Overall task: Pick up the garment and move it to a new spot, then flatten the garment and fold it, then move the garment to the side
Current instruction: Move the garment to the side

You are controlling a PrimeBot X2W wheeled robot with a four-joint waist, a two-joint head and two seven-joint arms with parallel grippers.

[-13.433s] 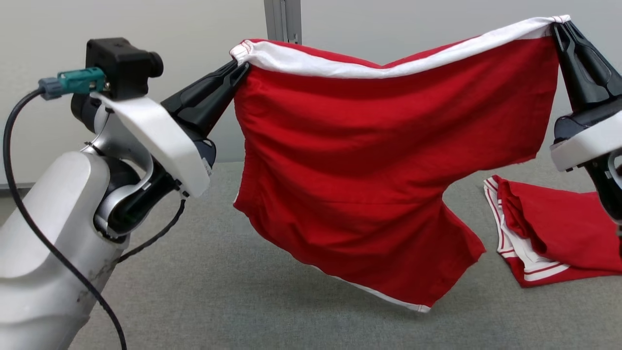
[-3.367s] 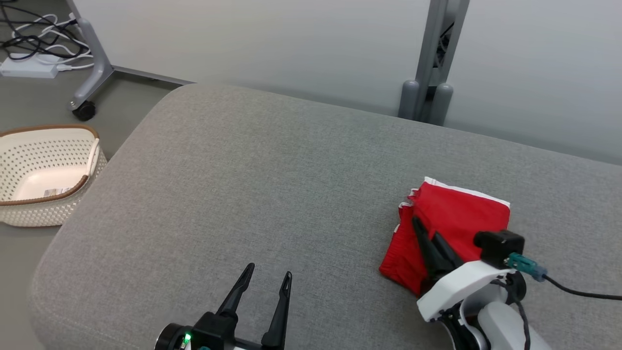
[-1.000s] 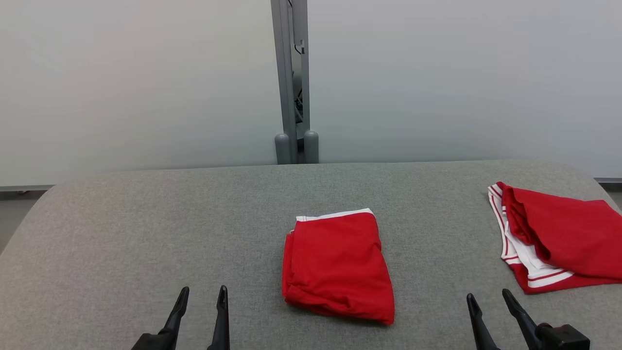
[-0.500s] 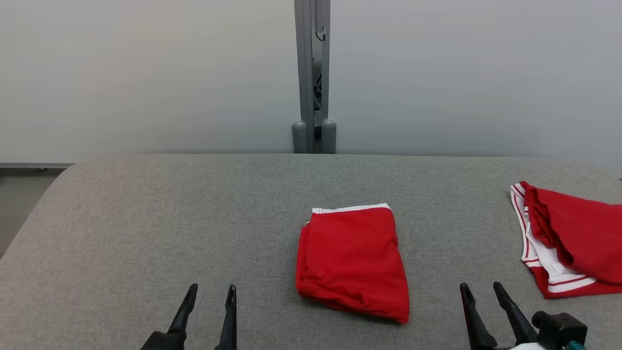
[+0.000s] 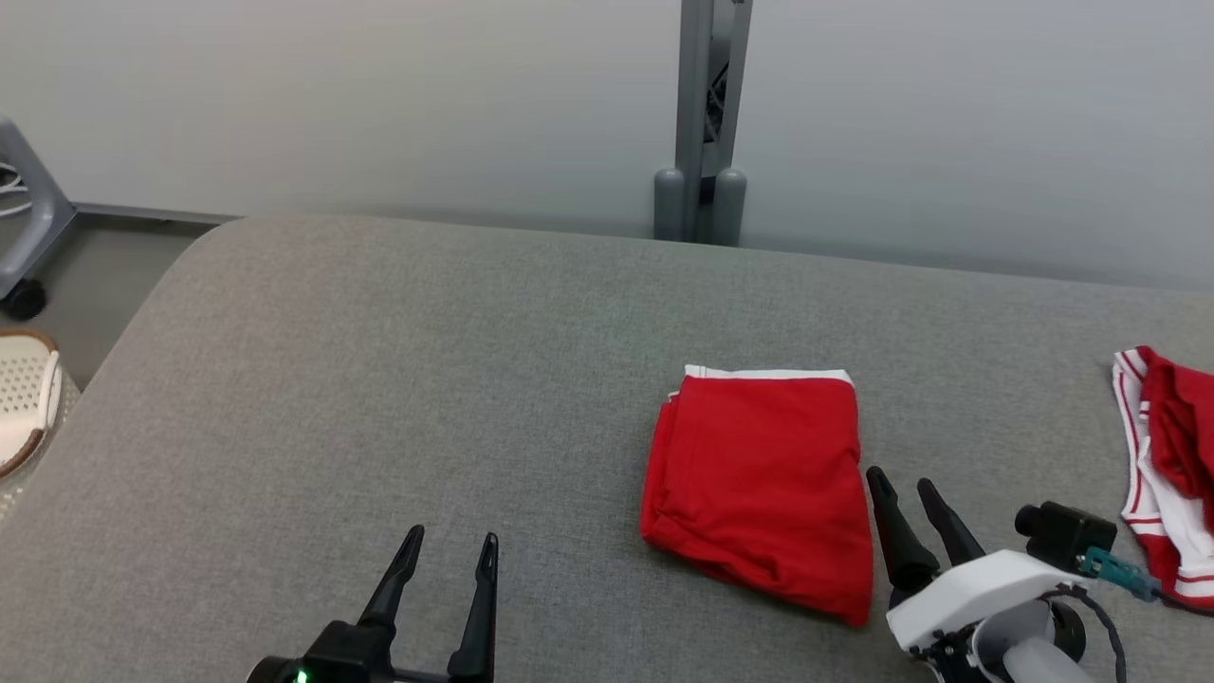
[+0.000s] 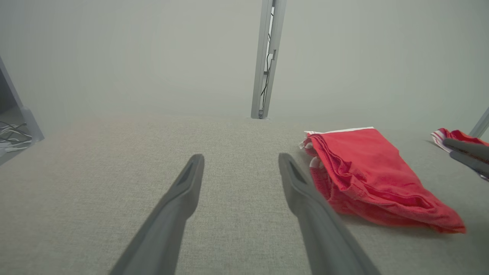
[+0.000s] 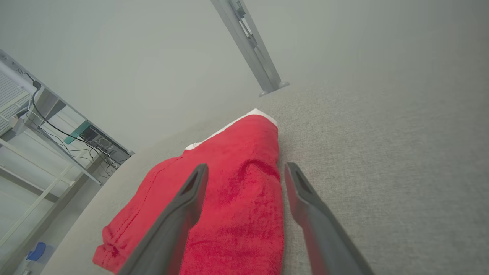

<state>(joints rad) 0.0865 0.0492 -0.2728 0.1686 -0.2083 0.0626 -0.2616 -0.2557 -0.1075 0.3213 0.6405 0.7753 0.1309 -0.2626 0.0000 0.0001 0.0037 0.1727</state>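
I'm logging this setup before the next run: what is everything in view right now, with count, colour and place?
folded garment: one, red with white band, middle of the padded surface
second garment: one, red and white, crumpled at the surface's right edge
padded surface: one, grey, under both garments
basket: one, cream with brown rim, floor at far left
upright post: one, grey, behind the surface
wheeled leg: one, grey, floor at far left
left gripper: one, dark fingers open, lower left, empty
right gripper: one, dark fingers open, at the folded garment's right edge, empty
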